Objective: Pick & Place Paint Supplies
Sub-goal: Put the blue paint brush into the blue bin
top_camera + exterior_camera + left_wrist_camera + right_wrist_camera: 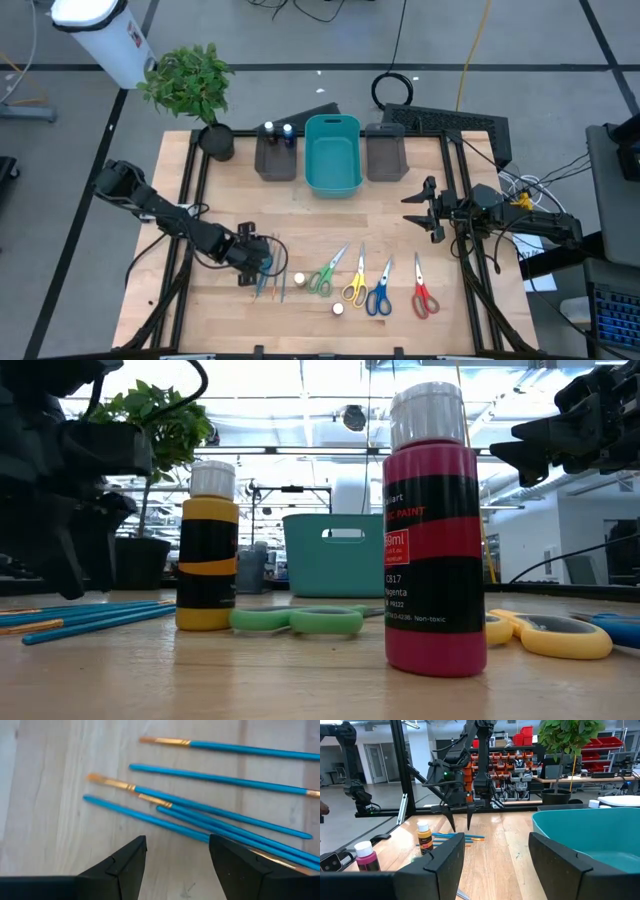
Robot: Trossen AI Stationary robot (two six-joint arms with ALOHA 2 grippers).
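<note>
Several thin blue brushes (200, 805) with orange ferrules lie loose on the wood near the table's front left (272, 283). My left gripper (177, 842) hovers open just above them, fingers pointing down (258, 266). A yellow bottle (208, 560) and a magenta bottle (432, 540), both white-capped, stand upright beside the brushes. Green (325, 272), yellow (355, 283), blue (380, 292) and red (423, 293) scissors lie flat in a row. Two more bottles (278, 130) stand in the left dark grey bin. My right gripper (418, 208) waits open over the table's right side.
A teal bin (332, 152) stands at the far middle of the table between two dark grey bins (276, 158) (385, 152). A potted plant (195, 85) stands at the far left corner. Bare wood lies between the bins and the row of scissors.
</note>
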